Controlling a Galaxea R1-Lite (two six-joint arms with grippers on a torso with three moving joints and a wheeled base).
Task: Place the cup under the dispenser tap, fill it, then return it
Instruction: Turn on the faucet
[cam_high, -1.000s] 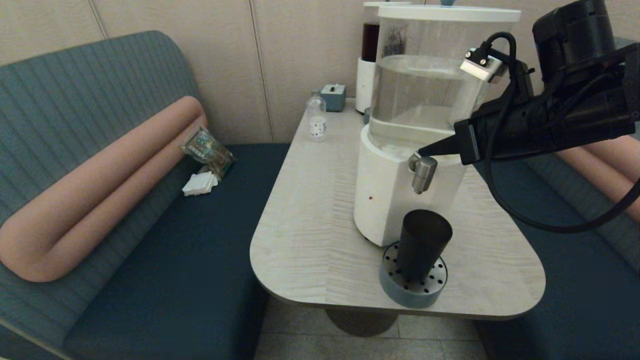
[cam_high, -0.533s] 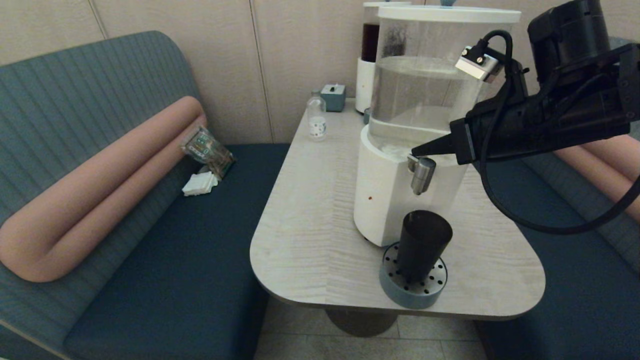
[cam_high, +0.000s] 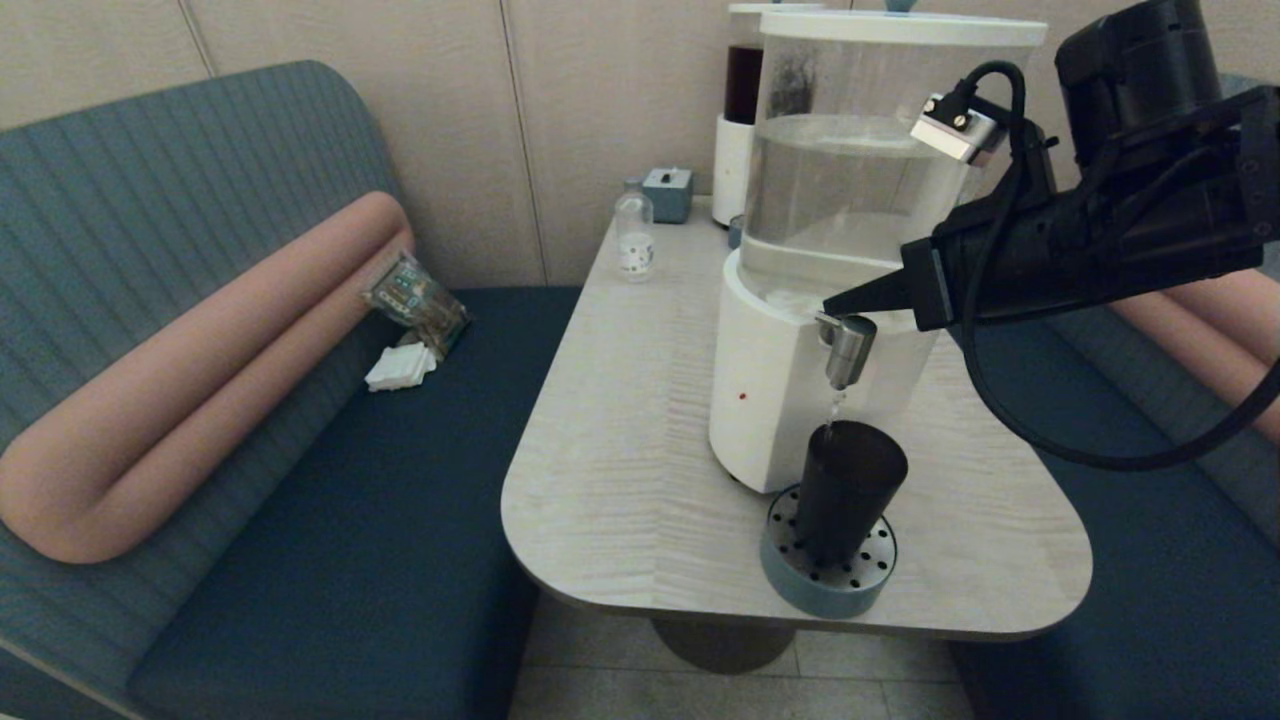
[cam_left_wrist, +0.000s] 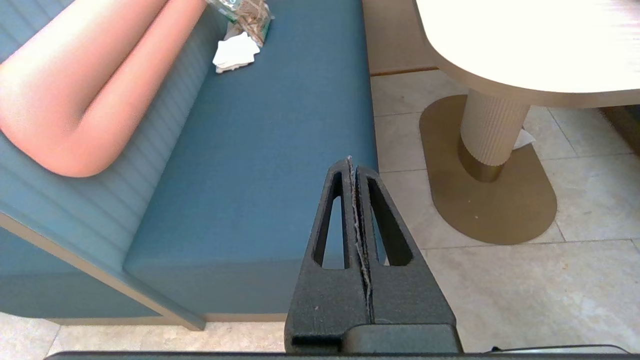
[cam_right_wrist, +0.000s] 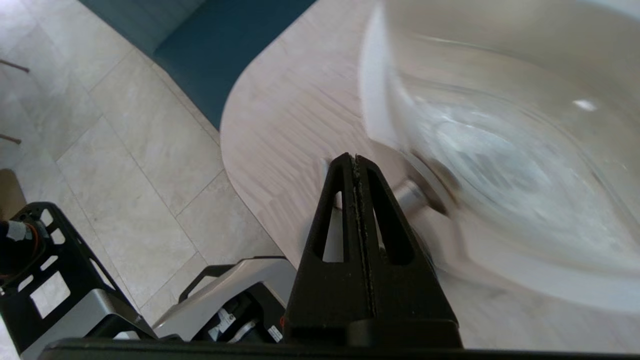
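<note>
The dark tumbler cup (cam_high: 848, 490) stands upright on a round blue perforated drip tray (cam_high: 828, 575), directly under the silver dispenser tap (cam_high: 848, 350). A thin stream of water falls from the tap's nozzle into the cup. My right gripper (cam_high: 832, 299) is shut with nothing in it, and its tip rests on top of the tap at the front of the big clear-tank dispenser (cam_high: 850, 180). In the right wrist view the shut right gripper (cam_right_wrist: 354, 157) hides most of the tap (cam_right_wrist: 411, 196). My left gripper (cam_left_wrist: 350, 161) is shut and empty, hanging over the blue bench seat, off the table.
A small clear bottle (cam_high: 633, 236) and a small blue box (cam_high: 667, 193) stand at the far end of the wooden table (cam_high: 620, 430). A slimmer dispenser with a dark red tank (cam_high: 738, 120) stands behind the clear one. Blue benches flank the table; a packet (cam_high: 415, 297) lies on the left one.
My right gripper has barely moved on the top of the tap. Water now runs from the tap into the cup; none ran before. The cup has not moved.
</note>
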